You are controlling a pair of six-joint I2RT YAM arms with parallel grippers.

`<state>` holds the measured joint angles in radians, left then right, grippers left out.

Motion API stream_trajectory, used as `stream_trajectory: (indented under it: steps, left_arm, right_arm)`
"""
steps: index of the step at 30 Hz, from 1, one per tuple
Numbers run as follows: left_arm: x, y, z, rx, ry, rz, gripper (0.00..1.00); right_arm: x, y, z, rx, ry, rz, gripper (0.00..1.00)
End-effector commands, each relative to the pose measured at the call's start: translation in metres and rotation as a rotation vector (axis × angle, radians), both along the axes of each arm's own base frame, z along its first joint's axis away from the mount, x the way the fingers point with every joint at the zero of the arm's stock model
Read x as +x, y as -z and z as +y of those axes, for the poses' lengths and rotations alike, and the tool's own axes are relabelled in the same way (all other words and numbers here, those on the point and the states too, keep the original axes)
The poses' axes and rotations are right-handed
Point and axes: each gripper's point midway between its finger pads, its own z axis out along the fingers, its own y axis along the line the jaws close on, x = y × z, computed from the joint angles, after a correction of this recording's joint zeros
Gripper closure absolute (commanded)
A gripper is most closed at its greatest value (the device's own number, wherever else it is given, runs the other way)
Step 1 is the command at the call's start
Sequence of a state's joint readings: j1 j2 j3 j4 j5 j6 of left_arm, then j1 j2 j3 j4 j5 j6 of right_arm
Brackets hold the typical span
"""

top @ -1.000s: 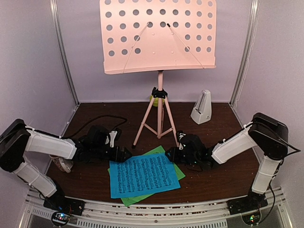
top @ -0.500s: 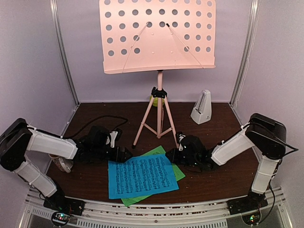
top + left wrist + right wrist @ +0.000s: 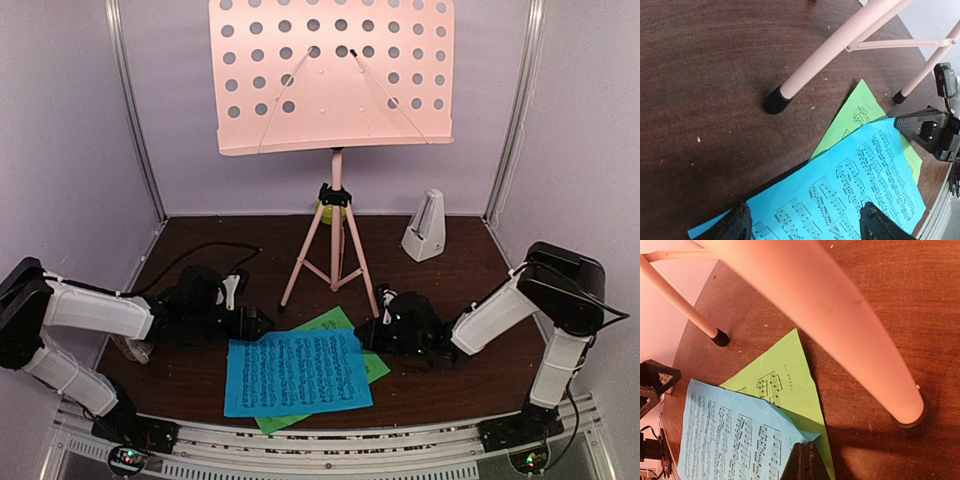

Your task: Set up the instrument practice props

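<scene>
The blue music sheet (image 3: 295, 372) is laid over the green music sheet (image 3: 335, 322) near the front edge of the tabletop (image 3: 450, 290). Its right corner is pinched by the closed right gripper (image 3: 802, 460). The left gripper (image 3: 807, 222) is held open over its left edge. As thin, floppy, tearable paper, it is best taken by the edges.

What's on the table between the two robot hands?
The blue sheet, lying on the green sheet, spans the gap between the left gripper and right gripper; the top view shows it.
</scene>
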<state>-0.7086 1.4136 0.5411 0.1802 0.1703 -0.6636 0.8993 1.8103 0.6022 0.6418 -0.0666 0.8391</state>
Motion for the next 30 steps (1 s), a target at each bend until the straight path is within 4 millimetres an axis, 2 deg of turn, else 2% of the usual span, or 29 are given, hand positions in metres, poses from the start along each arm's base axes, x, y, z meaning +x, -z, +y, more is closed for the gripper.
stream_trajectory:
  steps: [1, 6, 15, 22, 30]
  left_arm:
    - [-0.01, -0.009, 0.023, -0.049, -0.132, 0.021, 0.24]
    - [-0.032, 0.007, 0.048, -0.077, -0.244, 0.127, 0.25]
    - [-0.076, 0.036, 0.064, -0.087, -0.255, 0.303, 0.3]
    - [-0.109, 0.043, 0.066, -0.114, -0.216, 0.386, 0.34]
    - [-0.143, 0.052, 0.057, -0.131, -0.162, 0.472, 0.41]
  right_arm:
    - [-0.003, -0.016, -0.003, 0.033, 0.009, -0.035, 1.0]
    - [-0.007, -0.015, -0.009, 0.019, 0.016, -0.027, 1.0]
    - [-0.02, -0.004, -0.029, -0.014, 0.041, 0.001, 1.0]
    - [-0.031, 0.012, -0.038, -0.043, 0.043, 0.043, 1.0]
    - [-0.044, 0.022, -0.034, -0.065, 0.014, 0.067, 1.0]
